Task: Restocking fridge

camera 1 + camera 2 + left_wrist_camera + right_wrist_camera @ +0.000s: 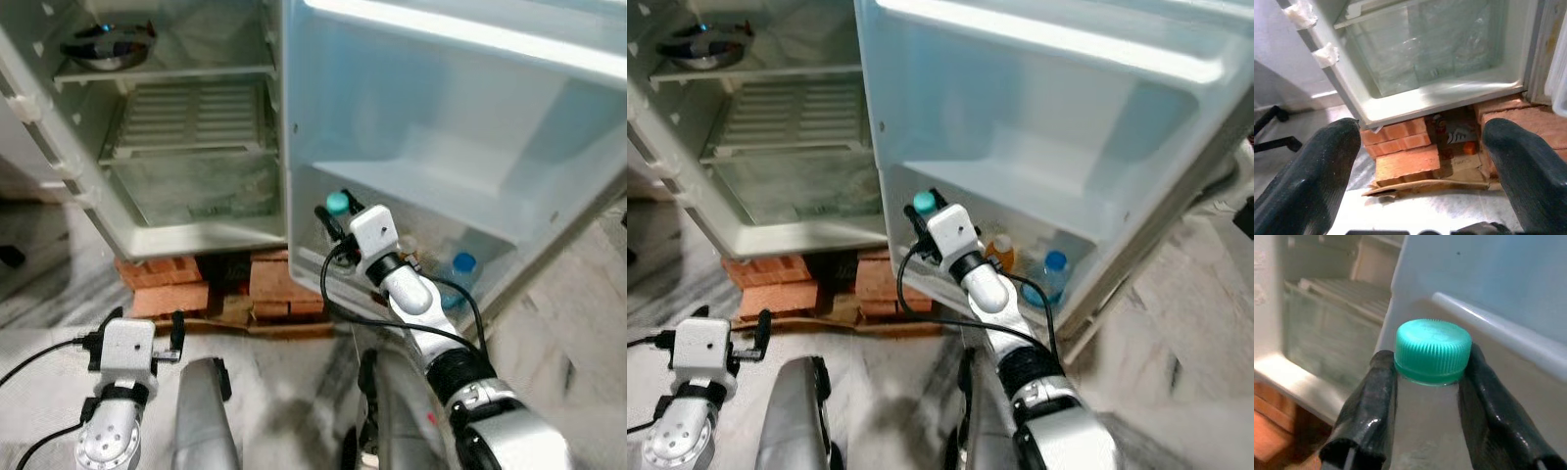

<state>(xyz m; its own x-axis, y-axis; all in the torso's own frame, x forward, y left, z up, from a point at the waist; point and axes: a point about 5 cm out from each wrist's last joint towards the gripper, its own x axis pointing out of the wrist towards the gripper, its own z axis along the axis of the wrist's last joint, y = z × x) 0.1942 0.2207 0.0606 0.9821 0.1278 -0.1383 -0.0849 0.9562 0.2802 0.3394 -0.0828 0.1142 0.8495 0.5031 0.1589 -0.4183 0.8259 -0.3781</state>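
Bottle (1432, 396) with a green cap sits pinched between my right gripper's (333, 223) fingers at the fridge door's (441, 108) lower shelf. My left gripper (1420, 161) hangs low, fingers spread, facing the bricks (1400, 152) under the fridge; farther along that shelf I think I see two more bottles.

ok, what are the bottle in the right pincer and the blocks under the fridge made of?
Bottle: looks like clear plastic, since it is see-through with a ribbed, matte teal screw cap; the right pincer clamps its neck. Blocks: apparently fired clay bricks, rough and matte orange-red, stacked with cardboard between them.
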